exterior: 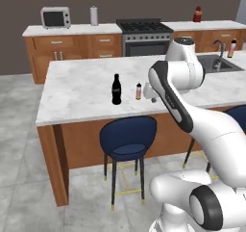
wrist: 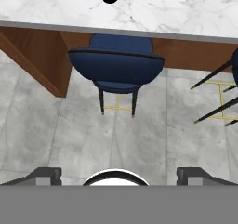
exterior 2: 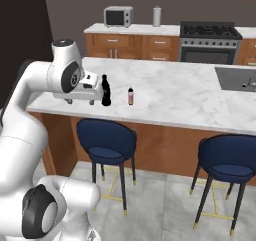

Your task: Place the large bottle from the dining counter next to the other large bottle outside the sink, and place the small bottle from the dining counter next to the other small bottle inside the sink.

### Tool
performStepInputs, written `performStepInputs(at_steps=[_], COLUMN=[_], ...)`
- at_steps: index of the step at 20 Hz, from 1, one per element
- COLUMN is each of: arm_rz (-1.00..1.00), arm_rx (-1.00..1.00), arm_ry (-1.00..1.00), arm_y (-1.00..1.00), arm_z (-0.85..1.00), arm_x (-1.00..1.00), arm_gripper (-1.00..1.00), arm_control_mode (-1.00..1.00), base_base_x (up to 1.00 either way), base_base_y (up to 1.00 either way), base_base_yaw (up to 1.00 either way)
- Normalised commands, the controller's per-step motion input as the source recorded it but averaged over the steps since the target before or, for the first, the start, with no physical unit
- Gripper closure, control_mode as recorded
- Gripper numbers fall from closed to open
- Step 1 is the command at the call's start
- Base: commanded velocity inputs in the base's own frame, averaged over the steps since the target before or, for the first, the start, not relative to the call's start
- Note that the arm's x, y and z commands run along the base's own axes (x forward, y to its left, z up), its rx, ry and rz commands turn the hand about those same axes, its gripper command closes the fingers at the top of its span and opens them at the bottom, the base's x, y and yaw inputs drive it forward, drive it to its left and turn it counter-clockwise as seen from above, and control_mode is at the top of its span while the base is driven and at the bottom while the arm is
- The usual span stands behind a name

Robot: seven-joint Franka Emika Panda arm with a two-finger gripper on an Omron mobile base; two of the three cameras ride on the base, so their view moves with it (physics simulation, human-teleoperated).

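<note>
My claw [exterior 2: 80,102] hangs released and empty at the near edge of the tabletop [exterior: 86,89], pointing down toward the floor and a blue stool [wrist: 116,65]. The black bottle [exterior: 116,89] and the small orange bottle [exterior: 139,91] stand upright, just beside each other, near that edge, so both are within reach. The sink [exterior: 218,62] lies well apart, with the pink bottle [exterior: 233,48] beside it.

Black contoured large bottle [exterior: 116,89] stands upright near the dining counter's [exterior: 81,89] front edge. Small orange-red bottle [exterior: 139,91], black-topped, stands upright just beside it at 3 o'clock, apart. Dark sink [exterior: 218,63] lies at 2 o'clock; pink-red bottle [exterior: 233,48] stands upright behind it.
</note>
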Motion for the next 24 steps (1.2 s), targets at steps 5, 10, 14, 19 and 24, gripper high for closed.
performStepInputs(at_steps=[5,10,14,19,24], arm_rz=[0.0,0.0,0.0,0.0,0.0], arm_rx=[0.0,0.0,0.0,0.0,0.0], arm_ry=[0.0,0.0,0.0,0.0,0.0], arm_y=[0.0,0.0,0.0,0.0,0.0], arm_z=[0.0,0.0,0.0,0.0,0.0], arm_x=[0.0,0.0,0.0,0.0,0.0], arm_gripper=[-1.0,-1.0,-1.0,-1.0,-1.0], arm_control_mode=[1.0,1.0,1.0,1.0,1.0], base_base_x=[0.34,0.65,0.63,0.42,0.33], base_base_y=[0.25,0.02,0.02,0.13,0.16], base_base_yaw=[0.0,0.0,0.0,0.0,0.0])
